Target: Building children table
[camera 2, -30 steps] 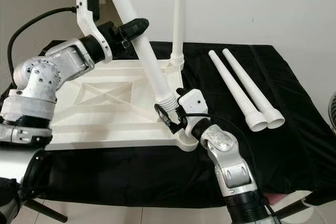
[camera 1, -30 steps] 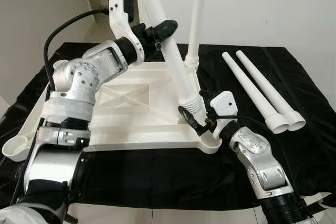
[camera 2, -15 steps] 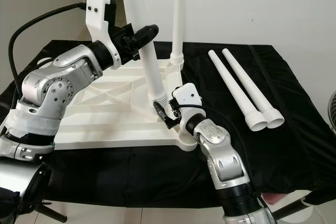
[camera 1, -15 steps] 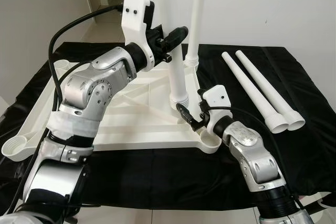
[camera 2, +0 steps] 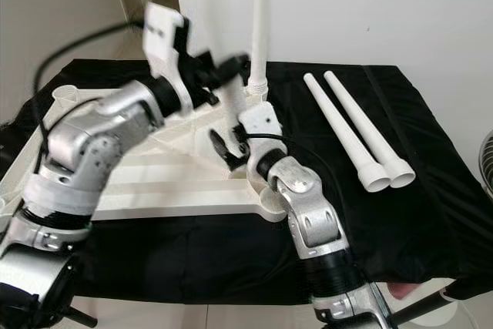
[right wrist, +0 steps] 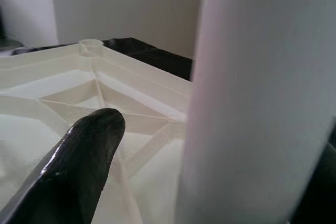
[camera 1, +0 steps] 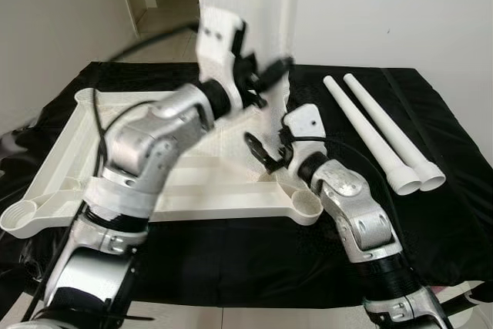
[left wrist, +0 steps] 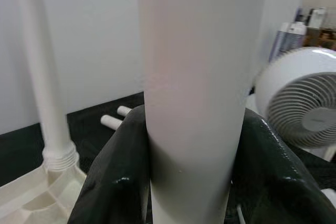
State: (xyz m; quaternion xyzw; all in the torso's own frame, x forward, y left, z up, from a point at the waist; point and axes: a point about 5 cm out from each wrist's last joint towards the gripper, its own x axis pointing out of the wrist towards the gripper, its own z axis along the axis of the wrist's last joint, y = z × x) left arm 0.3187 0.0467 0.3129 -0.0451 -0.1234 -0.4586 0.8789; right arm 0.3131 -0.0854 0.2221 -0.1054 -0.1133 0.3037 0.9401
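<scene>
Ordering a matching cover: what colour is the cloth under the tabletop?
Plain black cloth, clearest in the right eye view.

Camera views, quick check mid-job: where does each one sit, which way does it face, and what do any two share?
Left eye view: head, looking forward and down at the upturned white tabletop on black cloth; both silver arms show, and two loose legs.
Right eye view: same scene, slightly shifted; the screwed-in leg stands at the far corner.
Left wrist view: along the left gripper, shut on the held leg; a fan behind.
Right wrist view: along the right gripper's finger, beside that leg.
Shared: both wrist views show the held leg.
</scene>
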